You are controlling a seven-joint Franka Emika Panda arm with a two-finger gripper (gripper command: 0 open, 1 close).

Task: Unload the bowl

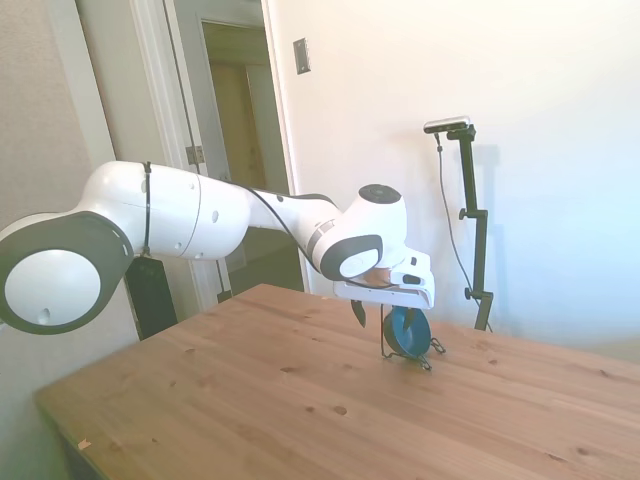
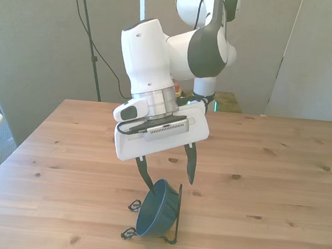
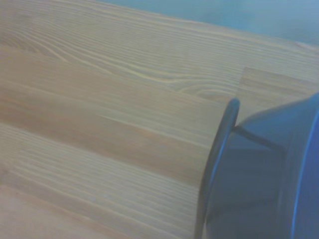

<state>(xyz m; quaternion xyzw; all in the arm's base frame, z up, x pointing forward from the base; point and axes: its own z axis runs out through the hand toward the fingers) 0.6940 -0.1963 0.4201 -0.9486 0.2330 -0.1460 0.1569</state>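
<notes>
Right then, your dark blue bowl (image 2: 158, 210) stood on edge in a thin black wire stand (image 2: 175, 220) near the worktop's (image 2: 278, 190) edge closest to the front camera. In the front view it leaned with its hollow side turned toward that view's left and upward, its rim uppermost, and the stand's upright wire ran along its back on the front view's right. The stand's curled feet rested on the wood just beside the bowl's base.

You had the hand (image 2: 169, 178) directly above the bowl, its two dark fingers (image 2: 190, 164) apart and pointing down. One fingertip sat at the bowl's upper rim, and whether it touched I cannot tell; the other hung just beyond the rim on the front view's right. Nothing was clamped between them.

From the side view, the bowl (image 1: 407, 333) showed as a blue disc under the white hand (image 1: 372, 318), with the stand (image 1: 383, 340) dark against it, all on the wooden worktop (image 1: 250, 400). The wrist view caught the bowl's blue wall (image 3: 264, 184) close and blurred, with a dark wire of the stand (image 3: 217, 154) curving beside it and bare wood grain (image 3: 99, 124) filling the remainder.
</notes>
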